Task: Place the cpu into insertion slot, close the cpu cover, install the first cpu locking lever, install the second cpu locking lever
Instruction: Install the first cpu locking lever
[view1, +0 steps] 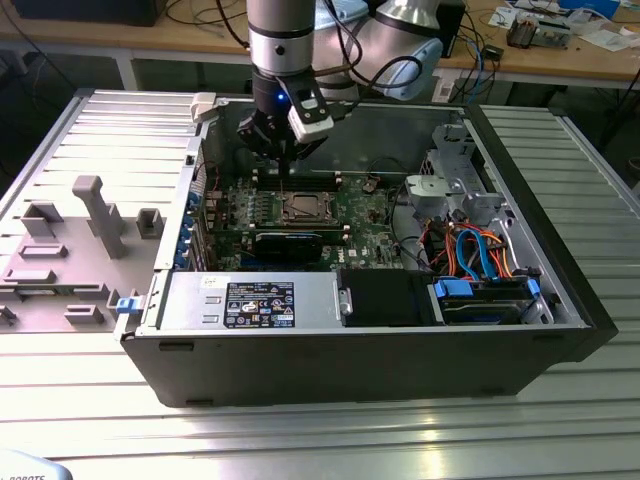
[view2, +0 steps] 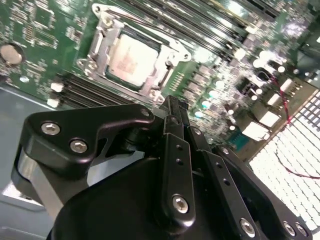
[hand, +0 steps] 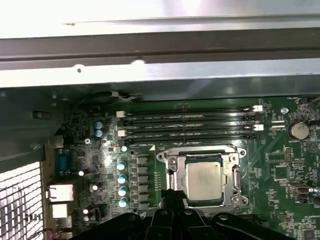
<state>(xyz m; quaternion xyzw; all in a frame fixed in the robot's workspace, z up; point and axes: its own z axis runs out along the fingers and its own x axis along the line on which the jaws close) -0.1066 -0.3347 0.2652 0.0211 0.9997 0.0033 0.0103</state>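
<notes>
The cpu (view1: 300, 208) lies flat in its socket on the green motherboard, its dull silver top showing in both wrist views (view2: 132, 60) (hand: 204, 181). The silvery cpu cover (view2: 102, 47) (hand: 172, 167) lies down around it as a frame. A thin wire lever (hand: 200, 147) runs along one socket edge. My gripper (view1: 283, 170) hangs inside the open computer case, just behind the socket in the exterior view. Its black fingers are together, shut on nothing, with the tips (view2: 172, 106) (hand: 172, 194) right beside the cover's edge. I cannot tell whether they touch it.
Memory slots (hand: 190, 125) run beside the socket, with the case's metal wall (hand: 150, 50) beyond them. A long black card (view1: 290, 243), the power supply (view1: 250, 300) and a drive cage with orange and blue cables (view1: 470, 250) crowd the case. A grey fixture tray (view1: 70, 250) sits outside.
</notes>
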